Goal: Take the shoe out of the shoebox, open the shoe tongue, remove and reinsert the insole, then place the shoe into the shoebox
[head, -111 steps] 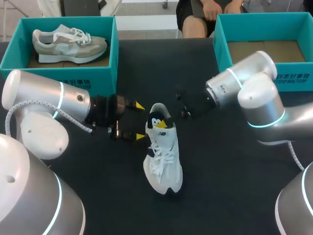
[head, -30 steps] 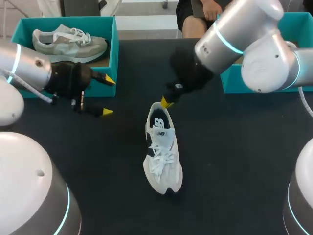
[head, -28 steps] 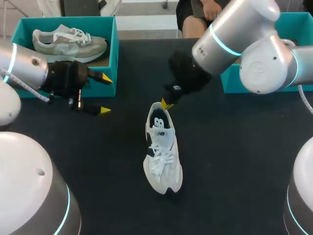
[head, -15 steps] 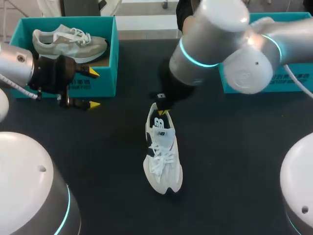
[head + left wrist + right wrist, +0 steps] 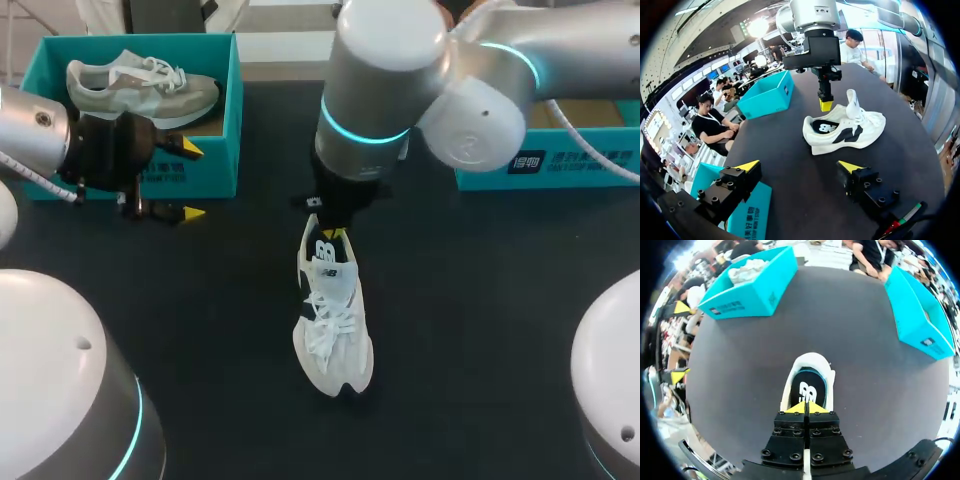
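A white sneaker (image 5: 332, 318) lies on the black table (image 5: 480, 330), its heel toward the far edge. Its dark insole (image 5: 807, 388) shows through the opening. My right gripper (image 5: 330, 233) points straight down over the heel opening, yellow tips pressed together and shut with nothing between them. In the right wrist view the right gripper (image 5: 805, 407) hangs just over the insole's heel end; contact cannot be told. My left gripper (image 5: 191, 181) stands open well to the sneaker's left, beside the left shoebox. From the left wrist, the sneaker (image 5: 845, 127) lies ahead of the left gripper (image 5: 799, 166).
A teal shoebox (image 5: 226, 120) at the back left holds a grey sneaker (image 5: 140, 85). A second teal shoebox (image 5: 560, 165) stands at the back right, partly hidden by my right arm (image 5: 430, 70).
My right arm swung in over the table's middle and its shut gripper rose to hang over the heel opening. My left gripper drew back to the left, toward the left shoebox.
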Motion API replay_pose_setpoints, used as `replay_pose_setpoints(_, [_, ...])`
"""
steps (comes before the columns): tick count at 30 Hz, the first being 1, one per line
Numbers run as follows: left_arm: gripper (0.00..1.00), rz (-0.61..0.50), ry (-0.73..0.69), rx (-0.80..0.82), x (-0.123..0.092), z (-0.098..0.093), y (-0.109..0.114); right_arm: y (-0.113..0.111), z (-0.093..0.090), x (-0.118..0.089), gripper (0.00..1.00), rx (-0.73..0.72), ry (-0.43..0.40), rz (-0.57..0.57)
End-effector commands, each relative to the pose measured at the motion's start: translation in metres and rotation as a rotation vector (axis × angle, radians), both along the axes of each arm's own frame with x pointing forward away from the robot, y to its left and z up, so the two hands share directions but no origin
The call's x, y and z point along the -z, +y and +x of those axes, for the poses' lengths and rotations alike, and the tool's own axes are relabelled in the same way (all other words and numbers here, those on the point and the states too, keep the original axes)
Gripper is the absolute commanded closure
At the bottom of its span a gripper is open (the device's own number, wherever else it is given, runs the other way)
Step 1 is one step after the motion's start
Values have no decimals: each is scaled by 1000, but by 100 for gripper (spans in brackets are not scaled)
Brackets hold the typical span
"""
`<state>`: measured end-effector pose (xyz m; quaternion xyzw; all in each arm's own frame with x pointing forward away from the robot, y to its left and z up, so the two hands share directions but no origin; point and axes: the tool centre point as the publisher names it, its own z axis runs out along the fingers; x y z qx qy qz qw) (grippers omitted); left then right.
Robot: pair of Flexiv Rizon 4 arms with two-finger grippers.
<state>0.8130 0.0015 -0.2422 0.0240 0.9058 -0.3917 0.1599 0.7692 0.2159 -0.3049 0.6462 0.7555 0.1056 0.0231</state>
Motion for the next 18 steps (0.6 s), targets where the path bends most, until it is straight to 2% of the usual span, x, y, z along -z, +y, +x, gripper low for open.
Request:
replay_pose_setpoints(1, [0,3,0,-1,-1,-1,0,21,0,25,100,89,-16,-23])
replay_pose_setpoints(9, [0,3,0,-1,-1,-1,0,27,-6,46,100,125,-11,-13])
replay_pose_setpoints(18, [0,3,0,-1,-1,-1,0,4,-1,50,100,139,-17,-58])
